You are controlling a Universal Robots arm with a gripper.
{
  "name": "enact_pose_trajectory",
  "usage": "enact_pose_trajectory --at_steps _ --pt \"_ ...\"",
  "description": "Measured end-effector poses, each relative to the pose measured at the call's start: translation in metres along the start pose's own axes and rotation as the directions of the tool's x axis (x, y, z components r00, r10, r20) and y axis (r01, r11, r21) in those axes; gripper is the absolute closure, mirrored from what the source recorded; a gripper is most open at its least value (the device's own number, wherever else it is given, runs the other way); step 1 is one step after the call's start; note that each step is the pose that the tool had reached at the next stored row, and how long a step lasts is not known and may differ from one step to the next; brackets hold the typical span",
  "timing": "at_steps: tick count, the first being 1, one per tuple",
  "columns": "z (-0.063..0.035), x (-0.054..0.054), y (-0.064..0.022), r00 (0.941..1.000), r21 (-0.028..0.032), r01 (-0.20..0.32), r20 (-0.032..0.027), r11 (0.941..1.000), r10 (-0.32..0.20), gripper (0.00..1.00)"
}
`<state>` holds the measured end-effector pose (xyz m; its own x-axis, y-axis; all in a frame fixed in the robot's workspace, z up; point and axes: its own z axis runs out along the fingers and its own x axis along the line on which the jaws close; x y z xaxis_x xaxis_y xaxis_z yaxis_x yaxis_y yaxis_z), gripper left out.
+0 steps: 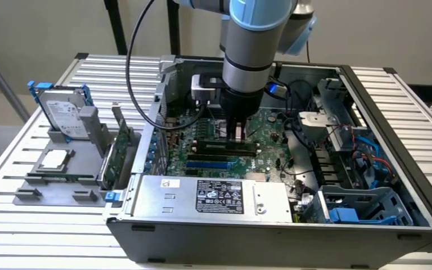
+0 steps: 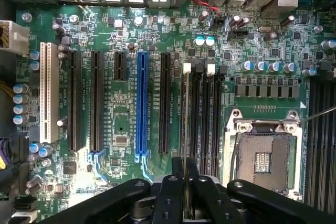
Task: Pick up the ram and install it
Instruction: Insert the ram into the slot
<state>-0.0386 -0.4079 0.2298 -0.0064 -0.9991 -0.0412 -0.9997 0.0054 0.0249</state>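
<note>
My gripper [image 1: 237, 134] reaches straight down into the open computer case, just above the motherboard [image 1: 269, 126]. In the wrist view its black fingers [image 2: 170, 192] are shut on the ram [image 2: 185, 124]. The ram shows edge-on as a thin line running along the first of the black memory slots [image 2: 202, 114], whose white latches [image 2: 187, 68] stand at the far end. Whether the ram sits in the slot or hovers over it, I cannot tell. In the exterior view the memory slots [image 1: 224, 149] lie right beneath the fingers.
The empty processor socket [image 2: 262, 156] lies beside the memory slots, and a blue expansion slot [image 2: 140, 103] on their other side. A power supply [image 1: 208, 194] fills the case front. Outside, at the exterior view's left, a grey holder [image 1: 32, 188] carries a hard drive [image 1: 62, 109], a silver processor chip [image 1: 54, 160] and a green expansion card [image 1: 118, 149].
</note>
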Motion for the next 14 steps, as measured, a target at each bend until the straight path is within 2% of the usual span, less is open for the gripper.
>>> enact_pose_trajectory --at_steps 5,10,14 --pt "0.0006 -0.0007 -0.0015 1.0 0.0 0.001 -0.0048 1.0 -0.001 1.0" --pt "0.0015 -0.0037 -0.0016 1.0 0.0001 0.001 -0.0065 1.0 -0.001 1.0" --pt "0.0018 -0.0037 -0.0016 0.9999 0.0001 0.001 -0.0115 1.0 -0.001 1.0"
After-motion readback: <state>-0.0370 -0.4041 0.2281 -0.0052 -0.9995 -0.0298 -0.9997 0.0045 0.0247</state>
